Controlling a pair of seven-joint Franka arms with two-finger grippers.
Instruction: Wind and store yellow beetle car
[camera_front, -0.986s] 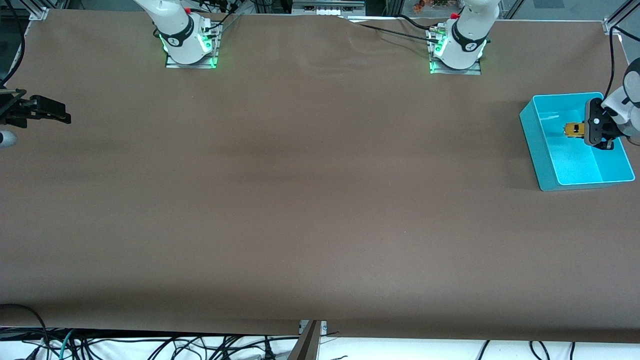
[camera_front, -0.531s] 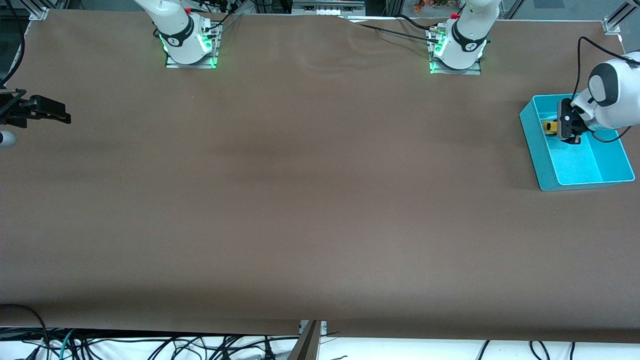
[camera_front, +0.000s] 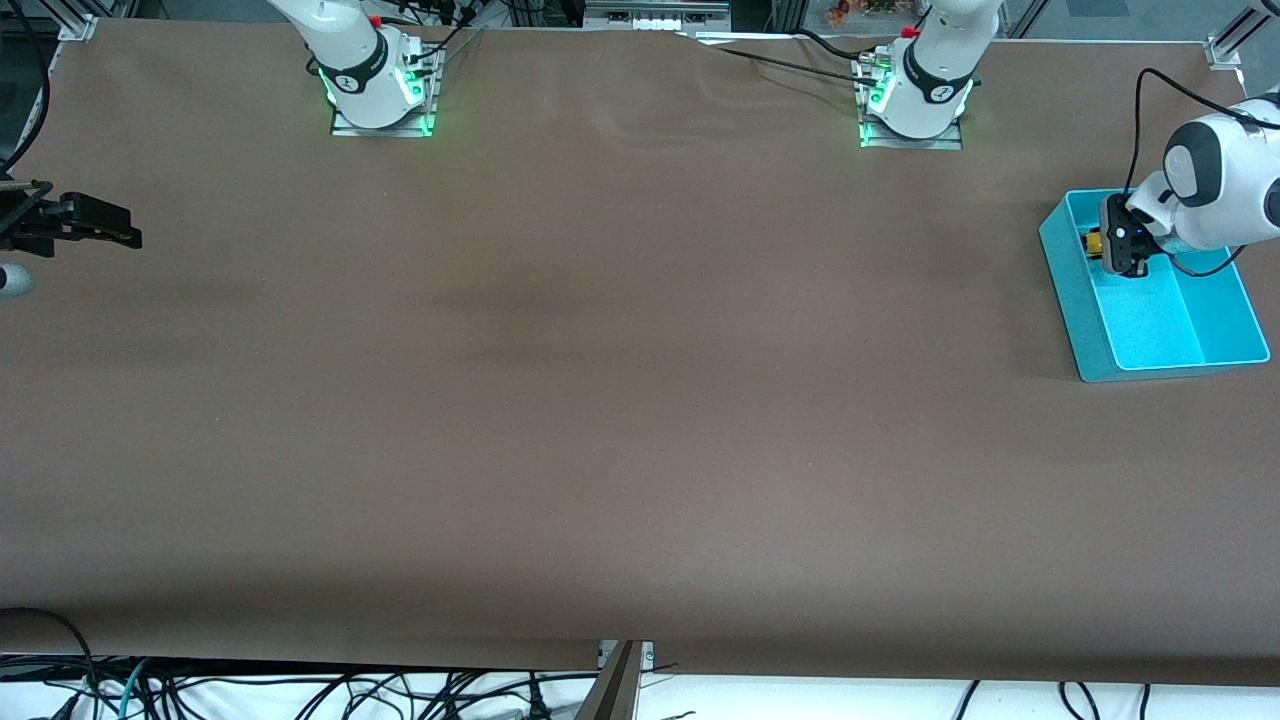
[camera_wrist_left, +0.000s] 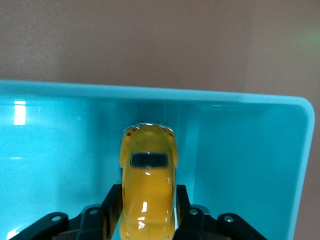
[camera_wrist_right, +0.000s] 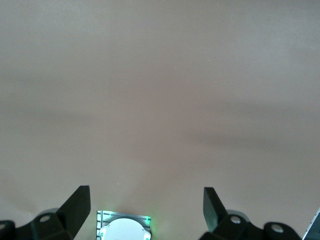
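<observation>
Brown table (camera_front: 620, 400) carries a bin (camera_front: 1160, 325) at the left arm's end. Inside, the left gripper (camera_front: 1120, 250) clasps the car (camera_wrist_left: 148, 187) by its flanks. Right gripper (camera_front: 95, 222) waits, fingers spread wide.

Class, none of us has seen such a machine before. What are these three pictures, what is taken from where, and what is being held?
Two robot arms stand at a brown table. One picture looks down from high across it; the other two come from cameras on each arm's wrist. The left gripper is inside a turquoise bin at its end of the table, with a yellow toy car between its fingers. The right gripper waits, open and empty, over the table's other end.
</observation>
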